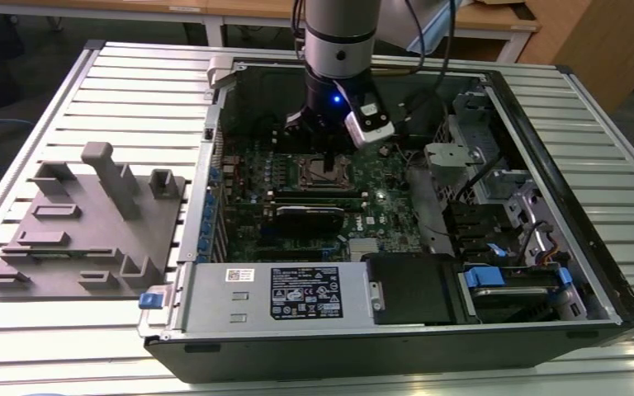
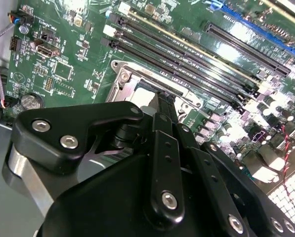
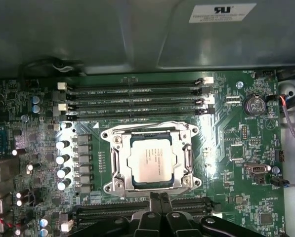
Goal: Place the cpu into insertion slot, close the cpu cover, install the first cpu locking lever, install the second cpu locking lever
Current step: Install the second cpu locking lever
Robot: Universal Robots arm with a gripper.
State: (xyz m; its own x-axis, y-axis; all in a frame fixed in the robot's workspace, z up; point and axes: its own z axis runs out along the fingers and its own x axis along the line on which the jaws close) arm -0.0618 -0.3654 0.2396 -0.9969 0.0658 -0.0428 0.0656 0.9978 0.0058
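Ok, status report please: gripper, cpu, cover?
Gripper at socket edge, holding nothing. Cpu seated in insertion slot. Cpu cover down around it. Nothing in the way.

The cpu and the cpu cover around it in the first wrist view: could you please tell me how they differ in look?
The cpu is a solid square with a dull silver-grey top; the cpu cover is an open frame with a large square window. The cpu is the smaller; the cpu cover reaches past it on every side. The cpu shows through the window, while the cpu cover lies flat over its edges. Both are square, silvery metal, lying level on the green motherboard.
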